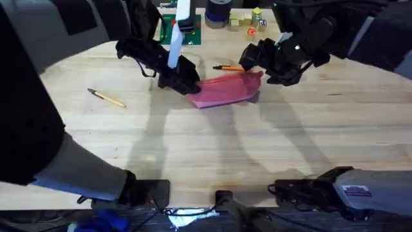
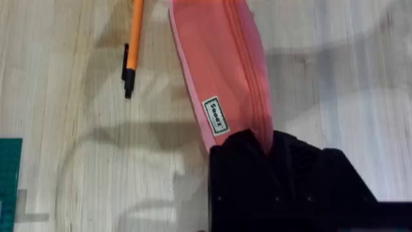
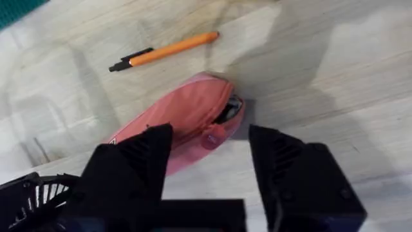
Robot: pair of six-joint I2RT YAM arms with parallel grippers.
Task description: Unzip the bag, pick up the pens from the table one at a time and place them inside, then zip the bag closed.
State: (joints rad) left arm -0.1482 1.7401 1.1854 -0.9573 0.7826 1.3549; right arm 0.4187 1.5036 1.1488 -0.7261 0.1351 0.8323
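The pink bag (image 1: 225, 90) is held up over the table (image 1: 212, 148) at its middle back. My left gripper (image 1: 185, 82) is shut on the bag's left end (image 2: 222, 84), holding the fabric beside a small label. My right gripper (image 1: 256, 63) hovers open over the bag's right end, and the zipper pull (image 3: 211, 138) sits between its fingers (image 3: 154, 145). A small dark gap shows in the zipper at that end. The orange pen (image 1: 228, 67) lies just behind the bag (image 3: 168, 50). The yellowish pen (image 1: 106, 97) lies far left.
A green mat (image 1: 183, 29), small coloured blocks (image 1: 248, 21) and a dark jar (image 1: 217, 11) stand along the back edge. Wide bare wood spreads in front of the bag, toward the arm bases.
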